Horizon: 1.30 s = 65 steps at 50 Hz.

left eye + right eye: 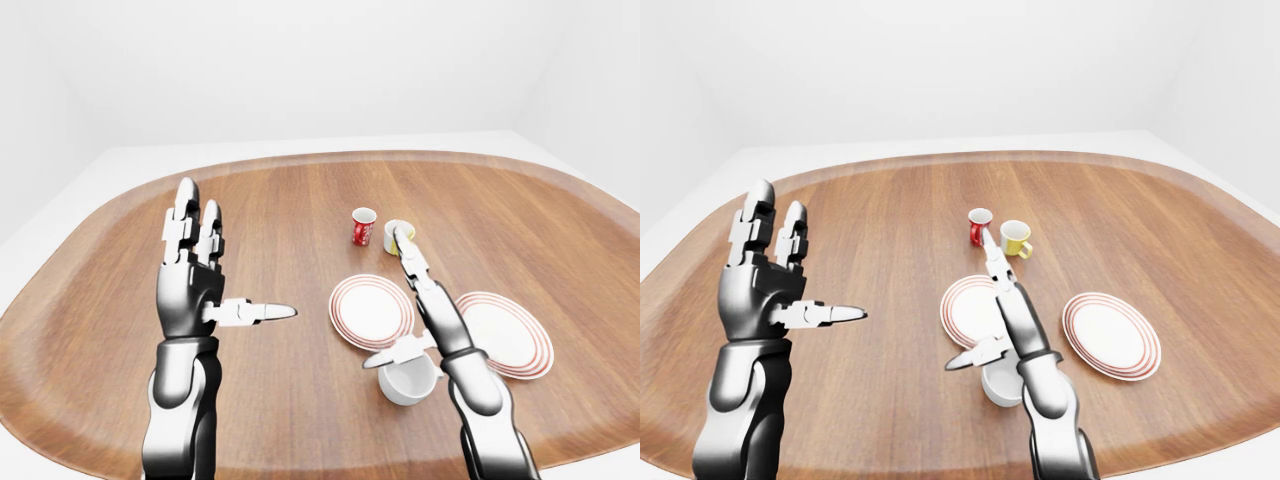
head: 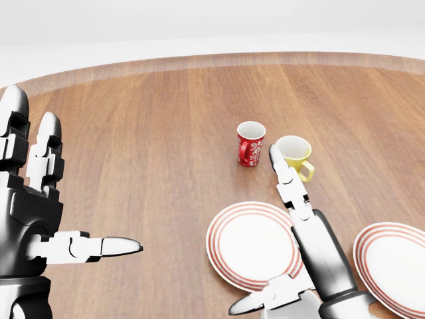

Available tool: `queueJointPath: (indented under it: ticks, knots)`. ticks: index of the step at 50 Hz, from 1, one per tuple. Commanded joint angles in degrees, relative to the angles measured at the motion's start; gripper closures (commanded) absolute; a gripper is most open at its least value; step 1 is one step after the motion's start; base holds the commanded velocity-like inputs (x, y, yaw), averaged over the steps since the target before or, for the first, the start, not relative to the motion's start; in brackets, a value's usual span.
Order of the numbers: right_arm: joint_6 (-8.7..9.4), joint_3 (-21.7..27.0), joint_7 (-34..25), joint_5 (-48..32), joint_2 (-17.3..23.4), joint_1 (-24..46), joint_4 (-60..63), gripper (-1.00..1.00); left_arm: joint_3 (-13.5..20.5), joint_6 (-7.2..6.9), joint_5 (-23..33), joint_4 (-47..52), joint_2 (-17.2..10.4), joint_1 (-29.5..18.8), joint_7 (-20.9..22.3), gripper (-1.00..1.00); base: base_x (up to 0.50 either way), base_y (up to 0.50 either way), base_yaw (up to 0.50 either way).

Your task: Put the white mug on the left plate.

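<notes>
The white mug stands upright on the wooden table, just below the gap between two red-rimmed plates. The left plate lies bare above and left of the mug. My right hand is open: its straight fingers stretch over that plate's right edge toward the top of the view. Its thumb sticks out to the left over the mug's rim, not closed round it. My left hand is open, held up at the left, far from the mug.
A red patterned mug and a yellow mug stand side by side above the left plate. The right plate lies to the right of my right arm. Beyond the table's curved rim is white floor.
</notes>
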<state>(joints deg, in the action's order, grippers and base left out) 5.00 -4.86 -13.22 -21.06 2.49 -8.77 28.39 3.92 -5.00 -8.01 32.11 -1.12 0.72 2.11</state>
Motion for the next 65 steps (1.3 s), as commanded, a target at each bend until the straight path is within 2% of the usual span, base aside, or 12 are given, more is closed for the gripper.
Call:
queueJointPath:
  ticks: [1,26,56,65]
  knots:
    - [0.00,0.15,-1.34,-3.85,0.29,-0.52,-0.79,-1.00,-0.03,0.00,0.03,-0.16,0.00,0.04,0.05,-1.00,0.00,0.00,0.00]
    - [0.00,0.48,-5.99,-9.80,0.69,-2.36,-0.65,-1.00,-0.07,0.00,-0.08,0.15,-0.01,-0.22,0.01,-1.00,0.00,0.00,0.00]
    - [0.00,2.83,-5.08,-24.23,0.84,-2.44,-1.25,-1.00,0.14,0.00,-0.16,0.13,-0.08,-0.17,0.11,-1.00,0.00,0.00,0.00]
    - [0.00,2.93,-5.06,-25.48,0.44,-2.69,-1.56,-1.00,0.15,0.00,-0.17,0.27,-0.08,-0.26,0.02,-1.00,0.00,0.00,0.00]
